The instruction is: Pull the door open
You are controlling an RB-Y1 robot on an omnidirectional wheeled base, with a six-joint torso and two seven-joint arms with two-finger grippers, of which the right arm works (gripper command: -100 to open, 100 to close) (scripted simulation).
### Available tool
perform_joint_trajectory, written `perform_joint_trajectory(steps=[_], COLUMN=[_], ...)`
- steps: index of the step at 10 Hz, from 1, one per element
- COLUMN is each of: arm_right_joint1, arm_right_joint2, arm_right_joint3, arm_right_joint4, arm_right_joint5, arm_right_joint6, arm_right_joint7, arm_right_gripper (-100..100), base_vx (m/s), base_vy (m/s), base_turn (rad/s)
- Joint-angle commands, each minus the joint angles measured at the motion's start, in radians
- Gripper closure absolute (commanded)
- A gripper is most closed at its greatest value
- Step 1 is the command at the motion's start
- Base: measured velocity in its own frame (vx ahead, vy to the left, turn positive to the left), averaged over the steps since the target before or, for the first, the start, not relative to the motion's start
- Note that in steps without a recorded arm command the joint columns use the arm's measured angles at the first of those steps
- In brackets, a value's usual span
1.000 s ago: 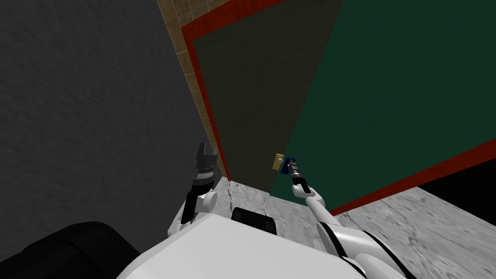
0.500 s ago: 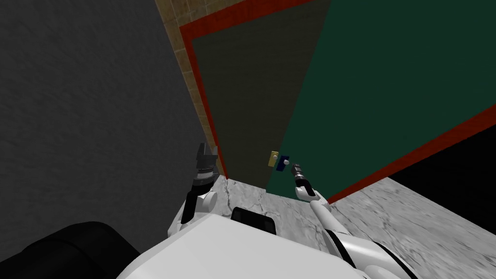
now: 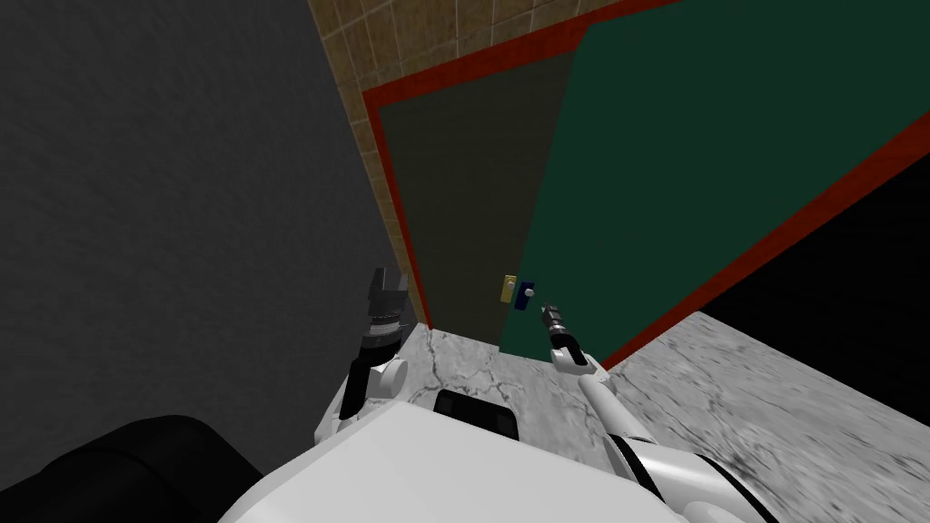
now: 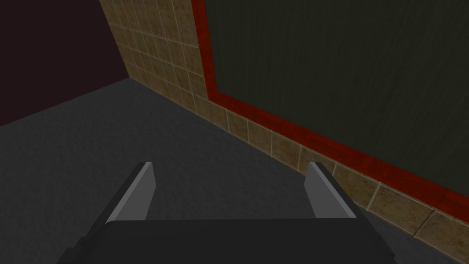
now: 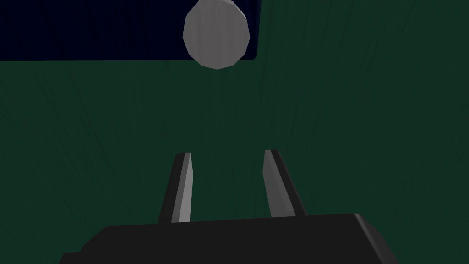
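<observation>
1. Right wrist view: right gripper (image 5: 228,153) has its fingers parted by a narrow gap with nothing between them. It points at the door face just short of the knob.
2. Knob (image 5: 216,33) is round and grey. It sits past the fingertips, off the gap's line and not touching either finger.
3. Navy plate (image 5: 91,30) lies flat behind the knob and runs off to one side of it.
4. Door (image 5: 366,114) is dark green with a faint grain and carries the knob near its free edge.
5. Head view: the right gripper is near the knob, on the robot's side of it, and the arm reaches up from the lower right.
6. Yellow plate (image 3: 509,288) is just left of the knob, on the dark panel beside the door's edge.
7. Left gripper (image 4: 229,165) is well left of the knob. Its fingers are spread wide and empty, and it is raised beside the dark grey wall (image 3: 182,182).
8. Marble floor (image 3: 727,399) lies below the knob, grey with dark veins.
9. The door stands swung out from its frame, hinged on the side far from the knob.
10. Red frame (image 3: 400,209) is left of the knob, around a dark panel (image 3: 472,200).
11. Tiled wall (image 3: 363,118), in tan squares, is left of the frame, farther from the knob.
12. Black area (image 3: 863,300) is far right of the knob, past the door's red edge.
</observation>
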Motion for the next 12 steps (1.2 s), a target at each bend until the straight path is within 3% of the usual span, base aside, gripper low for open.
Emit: perform_joint_trajectory(steps=[1,3,4,5,7,9,12], arm_right_joint1=[-0.02,-0.027,-0.011,0.011,0.027,0.026,0.009], arm_right_joint2=[0.005,0.015,0.009,-0.013,-0.03,-0.029,-0.01], arm_right_joint3=[0.007,0.023,0.015,-0.006,-0.025,-0.028,-0.018], arm_right_joint4=[0.039,0.032,0.007,0.019,0.031,0.034,0.027], arm_right_joint5=[0.002,0.007,0.005,-0.002,-0.007,-0.008,-0.004], arm_right_joint6=[-0.017,-0.015,-0.003,0.001,0.001,-0.001,-0.004], arm_right_joint7=[-0.004,-0.012,-0.007,-0.004,0.002,0.005,0.008], arm_right_gripper=[-100,-100,-100,-100,-100,-100,-100], base_vx=[-0.144,-0.09,-0.081,0.001,0.077,0.167,0.184], base_vy=[0.033,0.035,0.025,-0.098,-0.133,-0.065,0.06], base_turn=[0.019,0.047,0.024,-0.255,-0.108,-0.006,0.091])
